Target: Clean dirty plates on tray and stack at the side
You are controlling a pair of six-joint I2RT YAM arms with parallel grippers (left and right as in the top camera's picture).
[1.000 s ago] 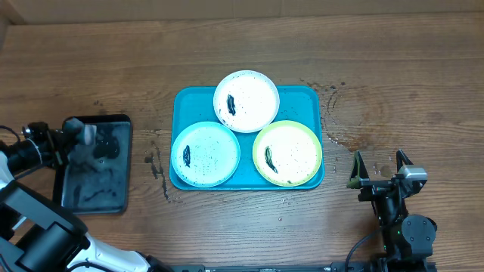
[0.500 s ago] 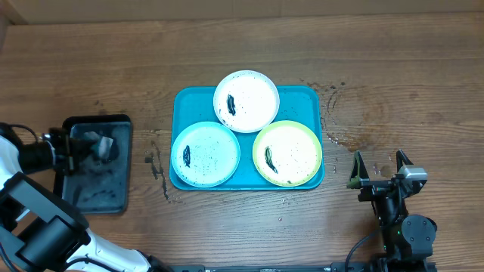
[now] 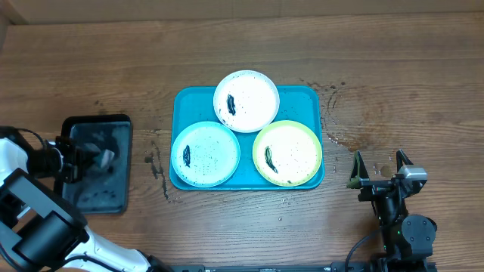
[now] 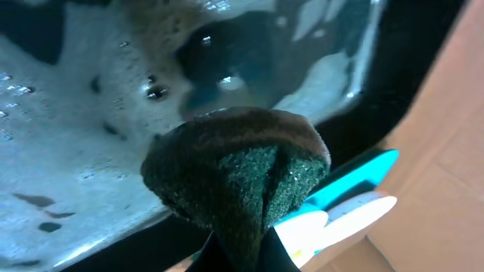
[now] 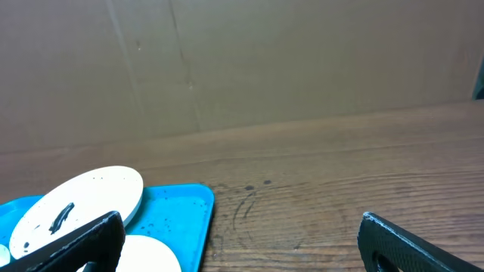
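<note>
Plates, three in number, are seen lying on the tray (image 3: 310, 94) at the middle of the overhead view. The white plate (image 3: 246, 100) is placed at the tray's upper edge, overhanging the rim slightly. The light blue plate (image 3: 205, 153) lies at the lower left and the yellow-green plate (image 3: 287, 153) at the lower right. Each plate touches or slightly overlaps its neighbours. A dark smear is seen on every one, left of its centre, with fine speckles scattered around it.

The tray is set flat on the table (image 3: 408, 68), and water drops (image 3: 333, 136) are scattered on the wood just right of it and also to its left.

At the left of the frame, well apart from the tray, a black tray (image 3: 94, 189) is seen, with foamy liquid inside. The left gripper (image 3: 97, 156) is held over it, clenched on a sponge (image 4: 234, 181). In the left wrist view the sponge is shown as a dark green pad, folded and pinched from below, with the wet floor of the black tray behind it. The tray and plate edges are glimpsed at the lower right of that view.

At the lower right of the overhead view the right gripper (image 3: 378, 160) is parked over bare wood, its jaws spread wide and grasping nothing. In the right wrist view the white plate (image 5: 79, 198) and a corner of the tray (image 5: 185, 208) are seen at the lower left.
</note>
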